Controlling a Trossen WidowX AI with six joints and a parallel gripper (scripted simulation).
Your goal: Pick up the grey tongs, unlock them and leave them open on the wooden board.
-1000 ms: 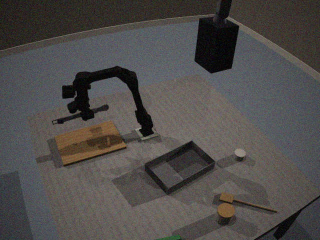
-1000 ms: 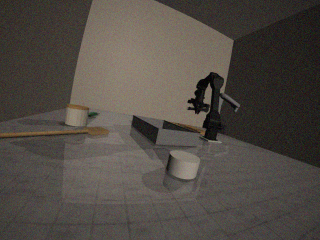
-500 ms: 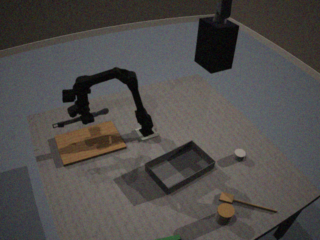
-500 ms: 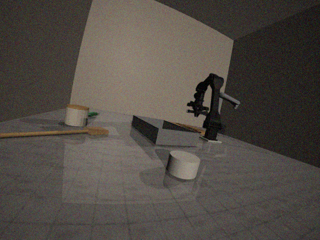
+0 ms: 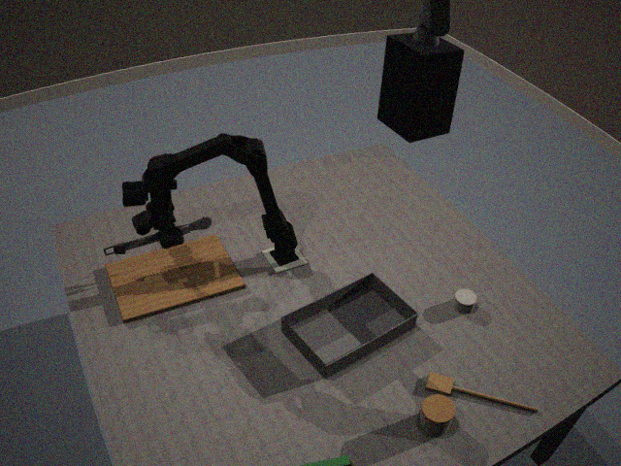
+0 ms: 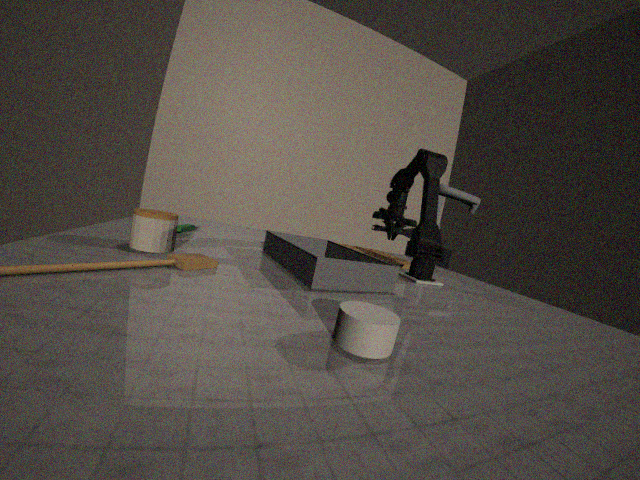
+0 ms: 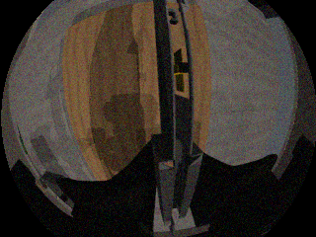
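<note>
The gripper [image 5: 172, 243] [image 7: 165, 141] is clamping the grey tongs [image 5: 150, 239] [image 7: 166, 99], which are hanging crosswise between its fingers. The wooden board [image 5: 170, 281] [image 6: 377, 253] [image 7: 79, 74] is lying below. Risk: early release could be dropping them askew, possibly over the board's edge, or still locked if unlocking is lacking.

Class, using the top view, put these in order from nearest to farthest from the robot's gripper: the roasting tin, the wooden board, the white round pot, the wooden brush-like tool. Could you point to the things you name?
1. Wooden board [image 5: 135, 303] [image 7: 79, 64], just below the gripper [image 5: 171, 239] [image 7: 165, 141].
2. Roasting tin [image 5: 372, 346] [image 6: 356, 274], mid-table.
3. White round pot [image 5: 465, 297] [image 6: 368, 333], beyond the tin.
4. Wooden brush-like tool [image 5: 440, 382] [image 6: 193, 261], lower right.
</note>
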